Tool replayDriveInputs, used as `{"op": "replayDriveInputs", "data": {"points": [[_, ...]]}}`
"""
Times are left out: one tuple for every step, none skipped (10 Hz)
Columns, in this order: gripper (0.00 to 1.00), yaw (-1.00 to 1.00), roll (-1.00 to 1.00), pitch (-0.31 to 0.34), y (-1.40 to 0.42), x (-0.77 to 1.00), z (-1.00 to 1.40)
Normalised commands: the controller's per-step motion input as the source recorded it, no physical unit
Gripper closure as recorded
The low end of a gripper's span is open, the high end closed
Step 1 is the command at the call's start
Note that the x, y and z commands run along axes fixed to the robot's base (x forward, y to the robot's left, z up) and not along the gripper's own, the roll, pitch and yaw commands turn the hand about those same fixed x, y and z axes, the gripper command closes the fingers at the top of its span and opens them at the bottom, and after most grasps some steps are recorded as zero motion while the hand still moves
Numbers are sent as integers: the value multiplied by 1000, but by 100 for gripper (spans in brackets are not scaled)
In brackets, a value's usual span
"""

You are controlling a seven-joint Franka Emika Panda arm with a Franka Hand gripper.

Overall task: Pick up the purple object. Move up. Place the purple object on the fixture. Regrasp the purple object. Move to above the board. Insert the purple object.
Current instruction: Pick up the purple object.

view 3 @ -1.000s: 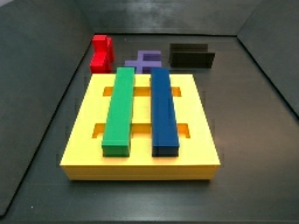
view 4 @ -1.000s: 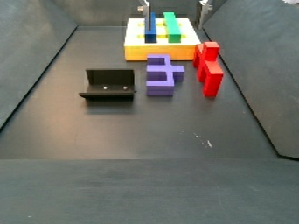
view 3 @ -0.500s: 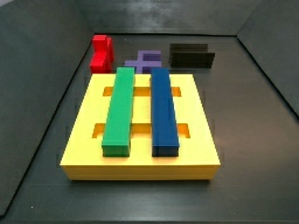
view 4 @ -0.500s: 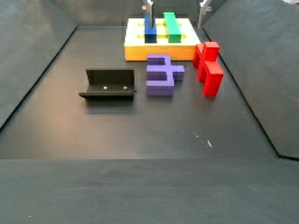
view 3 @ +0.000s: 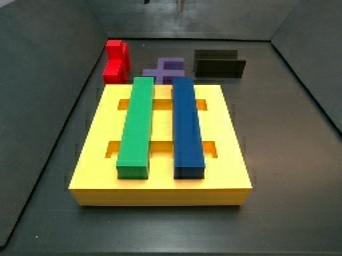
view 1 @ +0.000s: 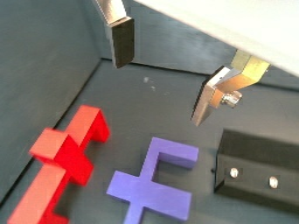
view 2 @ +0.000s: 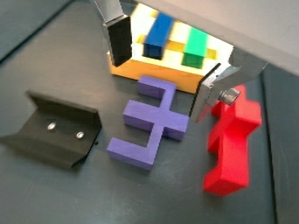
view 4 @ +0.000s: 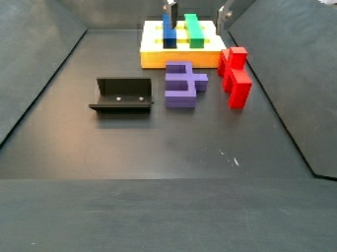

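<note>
Since the earlier frames the gripper has shifted only slightly at the top edge of a side view; no piece has moved. The purple object lies flat on the worktop, between the fixture and the red block, just before the board, on which a green bar and a blue bar are carried. The fingers are held apart, empty, above the purple object.
</note>
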Motion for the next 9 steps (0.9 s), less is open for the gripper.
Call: {"op": "replayDriveInputs", "data": {"points": [[0,-1000,0,-37,0,0,-249],[0,-1000,0,-39,0,0,-249],[0,-957,4,0,-120,49,-443],[0,-1000,0,0,-131,0,-454],[0,-1000,0,-9,-60,0,-494],[0,-954,0,-43,-166,0,-443],[0,-951,-13,-74,-154,0,-454],[0,-957,-69,-50,-86,0,-391],[0,-940,-114,-19,-51,0,-357]]}}
